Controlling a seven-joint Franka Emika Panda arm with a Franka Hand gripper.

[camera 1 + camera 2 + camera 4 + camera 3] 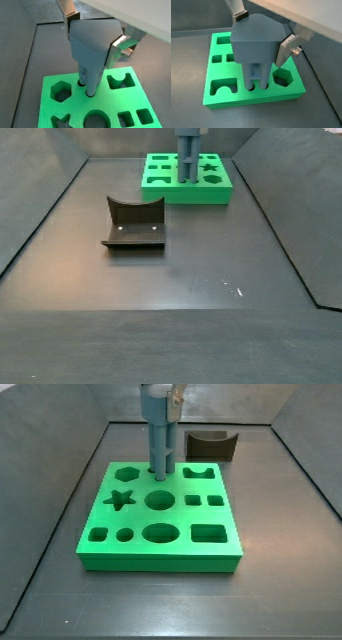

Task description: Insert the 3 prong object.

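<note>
In a wrist view the gripper (pixel 93 37) clamps the slender blue-grey 3 prong object (pixel 92 55) upright, prongs touching the bright green slotted block (pixel 100 102). In a side view its long axis stands vertical over the block's rear holes (pixel 160 434).

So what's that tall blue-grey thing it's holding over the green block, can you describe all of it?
That is the 3 prong object: a slender, matte blue-grey piece, plastic by its look, with a wider head narrowing to parallel prongs. It stands upright, clamped at the head between the silver fingers of the end effector. Its prongs reach the top of the green block, at small holes there.
</note>
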